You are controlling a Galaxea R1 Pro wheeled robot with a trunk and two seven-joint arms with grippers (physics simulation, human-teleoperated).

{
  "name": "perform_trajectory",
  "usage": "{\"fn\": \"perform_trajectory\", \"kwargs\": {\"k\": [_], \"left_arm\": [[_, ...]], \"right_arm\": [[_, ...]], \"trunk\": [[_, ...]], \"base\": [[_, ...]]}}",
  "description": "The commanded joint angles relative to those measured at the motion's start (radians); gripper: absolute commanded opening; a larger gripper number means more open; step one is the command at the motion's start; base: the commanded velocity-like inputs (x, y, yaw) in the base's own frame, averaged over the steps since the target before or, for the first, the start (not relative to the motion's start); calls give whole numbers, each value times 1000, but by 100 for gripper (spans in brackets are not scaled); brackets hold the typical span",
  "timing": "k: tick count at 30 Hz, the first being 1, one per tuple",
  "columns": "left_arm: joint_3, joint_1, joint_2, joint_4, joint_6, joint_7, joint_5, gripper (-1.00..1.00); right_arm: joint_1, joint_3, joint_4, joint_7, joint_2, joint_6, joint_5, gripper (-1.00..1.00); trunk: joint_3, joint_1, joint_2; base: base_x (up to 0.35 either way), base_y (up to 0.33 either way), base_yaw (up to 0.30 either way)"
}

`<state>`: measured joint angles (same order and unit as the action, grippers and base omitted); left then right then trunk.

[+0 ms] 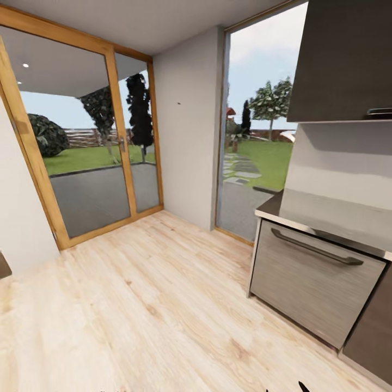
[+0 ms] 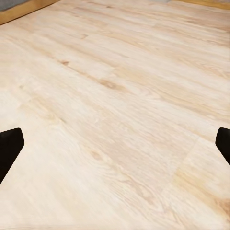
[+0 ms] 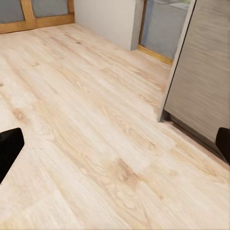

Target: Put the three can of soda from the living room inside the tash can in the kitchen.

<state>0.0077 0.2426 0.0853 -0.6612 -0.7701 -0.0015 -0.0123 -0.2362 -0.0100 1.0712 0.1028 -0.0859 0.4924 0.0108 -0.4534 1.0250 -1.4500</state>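
Light wood floor runs to wood-framed glass doors and a tall window. A steel-fronted drawer with a bar handle sits under a dark upper cabinet.

Domestic interior, kitchen end of a home. Light wood plank floor; wood-framed glass doors giving onto a patio and lawn; dark glossy upper cabinet; grey backsplash; grey surface over a brushed-steel drawer front with bar handle.
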Motion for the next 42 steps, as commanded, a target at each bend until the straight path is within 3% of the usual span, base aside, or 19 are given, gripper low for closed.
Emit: {"fn": "perform_trajectory", "kwargs": {"k": [1,24,42], "left_arm": [[0,0,0,0,0,0,0,100],[0,0,-1,0,0,0,0,100],[0,0,-1,0,0,0,0,100]], "right_arm": [[0,0,0,0,0,0,0,100],[0,-1,-6,0,14,0,1,100],[0,-2,-12,0,14,0,1,100]], "trunk": [[0,0,0],[-16,0,0],[-27,0,0]], "base": [[0,0,128],[0,0,134],[0,0,214]]}}
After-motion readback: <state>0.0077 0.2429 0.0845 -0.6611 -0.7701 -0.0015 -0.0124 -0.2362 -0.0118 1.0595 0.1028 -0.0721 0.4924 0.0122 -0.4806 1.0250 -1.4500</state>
